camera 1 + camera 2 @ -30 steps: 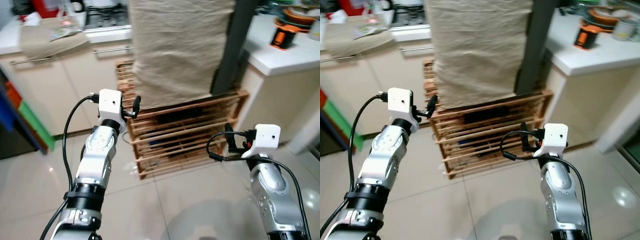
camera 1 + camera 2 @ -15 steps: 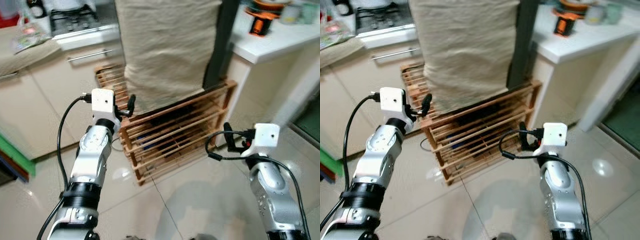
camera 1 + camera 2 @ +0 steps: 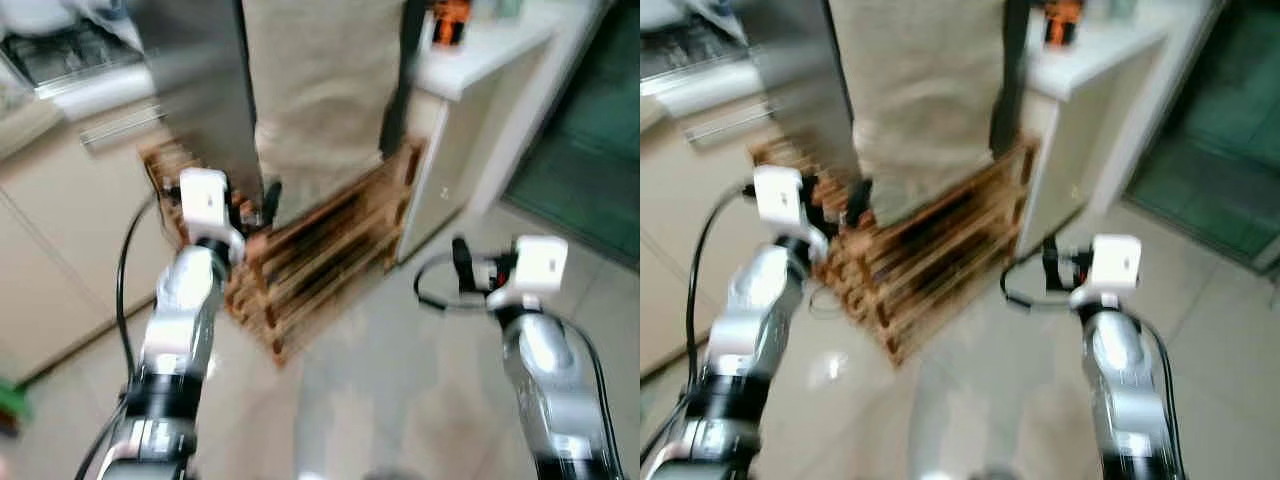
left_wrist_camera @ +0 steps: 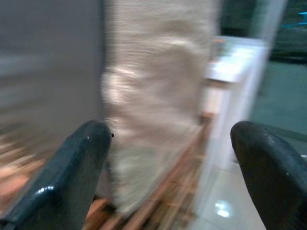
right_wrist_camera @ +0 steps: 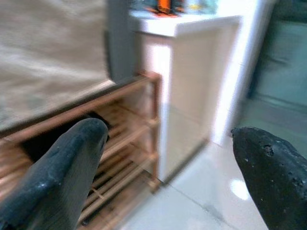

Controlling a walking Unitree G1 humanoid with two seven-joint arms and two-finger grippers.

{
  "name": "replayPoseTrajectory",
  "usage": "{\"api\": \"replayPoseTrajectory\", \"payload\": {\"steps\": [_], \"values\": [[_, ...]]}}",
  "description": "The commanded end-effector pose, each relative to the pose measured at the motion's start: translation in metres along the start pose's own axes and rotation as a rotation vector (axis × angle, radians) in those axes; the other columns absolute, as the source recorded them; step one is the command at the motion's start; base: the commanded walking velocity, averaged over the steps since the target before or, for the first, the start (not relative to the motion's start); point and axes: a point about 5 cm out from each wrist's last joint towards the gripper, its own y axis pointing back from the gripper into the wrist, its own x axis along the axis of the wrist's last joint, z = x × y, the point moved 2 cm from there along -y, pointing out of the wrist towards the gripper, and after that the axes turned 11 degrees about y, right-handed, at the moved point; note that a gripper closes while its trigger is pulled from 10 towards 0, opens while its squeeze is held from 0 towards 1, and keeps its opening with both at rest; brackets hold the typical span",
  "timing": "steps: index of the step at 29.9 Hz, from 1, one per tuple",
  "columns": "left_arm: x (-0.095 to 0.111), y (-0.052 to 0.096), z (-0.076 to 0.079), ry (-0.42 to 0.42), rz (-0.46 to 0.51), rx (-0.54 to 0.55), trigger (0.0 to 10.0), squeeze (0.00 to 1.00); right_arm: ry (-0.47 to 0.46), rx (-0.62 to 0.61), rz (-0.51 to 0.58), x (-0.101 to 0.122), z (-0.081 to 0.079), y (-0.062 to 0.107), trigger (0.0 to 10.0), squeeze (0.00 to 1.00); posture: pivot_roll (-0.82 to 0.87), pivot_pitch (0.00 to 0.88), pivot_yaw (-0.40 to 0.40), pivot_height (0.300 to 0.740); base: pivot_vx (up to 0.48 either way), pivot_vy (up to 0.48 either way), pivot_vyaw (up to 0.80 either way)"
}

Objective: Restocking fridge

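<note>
Blurred kitchen view: both arms are raised, left gripper point(image 4: 168, 158) and right gripper point(image 5: 168, 163) spread and empty. The grey fridge can be made out, but no groceries. The wooden rack point(image 3: 320, 250) nearby could be struck.

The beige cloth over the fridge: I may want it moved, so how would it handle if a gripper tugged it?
The beige cloth hangs in soft folds, so it is probably floppy and light. It drapes over the fridge, so it might snag there.

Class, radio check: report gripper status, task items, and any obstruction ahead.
Left gripper open, empty. Right gripper open, empty. No stock in hand. Wooden rack under fridge ahead; view blurred.
</note>
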Motion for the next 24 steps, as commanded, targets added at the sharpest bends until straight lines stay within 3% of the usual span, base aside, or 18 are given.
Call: {"api": "replayPoseTrajectory", "payload": {"steps": [1, 4, 8, 11, 14, 15, 17, 18, 19, 20, 24], "values": [[0.01, 0.0, -0.005, -0.017, 0.031, 0.005, 10.0, 0.0, 0.001, 0.01, 0.039, 0.01, -0.004, -0.003, 10.0, 0.0, -0.18, 0.0, 0.046, 0.74, 0.0, 0.48, -0.74], [0.011, -0.002, -0.003, -0.015, 0.038, -0.001, 10.0, 0.0, 0.03, -0.055, 0.102, 0.022, 0.002, -0.005, 10.0, 0.0, -0.18, 0.0, 0.046, 0.74, 0.0, 0.48, -0.74], [0.016, -0.006, 0.0, -0.005, 0.051, -0.015, 10.0, 0.0, 0.098, -0.187, 0.224, 0.057, 0.014, -0.006, 10.0, 0.0, -0.18, 0.0, 0.048, 0.74, 0.0, 0.48, -0.74], [0.016, -0.009, 0.001, 0.002, 0.038, -0.02, 10.0, 0.0, 0.117, -0.282, 0.185, 0.06, 0.022, -0.007, 10.0, 0.0, -0.19, 0.0, 0.049, 0.736, 0.0, 0.48, -0.41], [0.015, -0.01, 0.002, -0.004, 0.028, -0.023, 10.0, 0.0, 0.116, -0.265, 0.182, 0.059, 0.019, -0.008, 10.0, 0.0, -0.19, 0.0, 0.05, 0.736, 0.0, 0.48, -0.44], [0.014, -0.011, 0.002, -0.01, 0.022, -0.016, 10.0, 0.0, 0.109, -0.263, 0.18, 0.059, 0.018, -0.007, 10.0, 1.0, -0.19, 0.0, 0.05, 0.736, 0.0, 0.48, 0.0], [0.012, -0.013, 0.002, -0.029, 0.01, 0.003, 10.0, 0.0, 0.118, -0.257, 0.16, 0.055, 0.014, -0.008, 10.0, 1.0, -0.19, 0.0, 0.048, 0.736, 0.0, 0.24, 0.0], [0.013, -0.014, 0.003, -0.043, 0.015, 0.009, 10.0, 0.0, 0.126, -0.258, 0.142, 0.053, 0.013, -0.008, 10.0, 0.58, -0.19, 0.0, 0.047, 0.736, 0.0, 0.0, 0.0], [0.013, -0.014, 0.003, -0.043, 0.015, 0.009, 10.0, 0.0, 0.126, -0.258, 0.142, 0.053, 0.013, -0.008, 10.0, 0.58, -0.19, 0.0, 0.047, 0.736, 0.0, 0.0, 0.0], [0.015, -0.015, 0.005, -0.038, 0.027, 0.008, 10.0, 0.0, 0.122, -0.261, 0.138, 0.053, 0.012, -0.008, 10.0, 0.0, -0.19, 0.0, 0.047, 0.736, 0.0, 0.0, 0.0], [0.025, -0.016, 0.007, 0.0, 0.071, 0.025, 10.0, 0.0, 0.123, -0.231, 0.178, 0.062, 0.007, -0.01, 10.0, 0.0, -0.19, 0.0, 0.044, 0.736, 0.108, 0.0, 0.0]]}}
